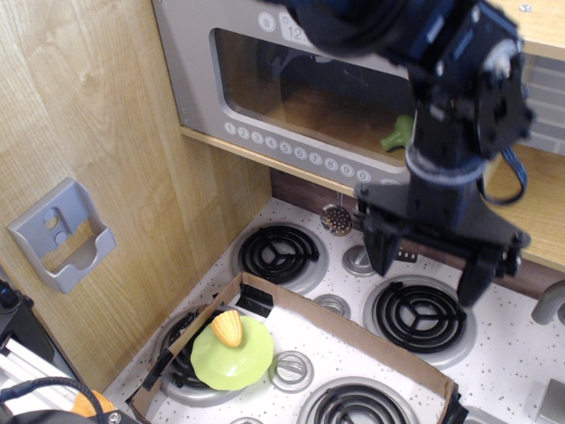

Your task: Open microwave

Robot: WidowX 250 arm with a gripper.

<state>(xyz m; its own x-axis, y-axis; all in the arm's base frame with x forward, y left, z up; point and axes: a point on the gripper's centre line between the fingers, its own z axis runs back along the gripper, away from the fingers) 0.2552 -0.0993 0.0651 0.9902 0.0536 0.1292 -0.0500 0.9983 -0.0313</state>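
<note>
The grey toy microwave sits on a wooden shelf at the top, with a tinted window and a row of round white number buttons. Its door looks flush with the body where it shows. The right end and the silver handle are hidden behind my arm. A green item shows through the window. My black gripper hangs just below the microwave's lower right, fingers pointing down and spread wide, open and empty, above the back right burner.
A grey bracket with two holes is on the wooden left wall. A cardboard tray lies on the stove around a green plate with toy corn. A strainer hangs on the back wall. A silver curved part is at the right edge.
</note>
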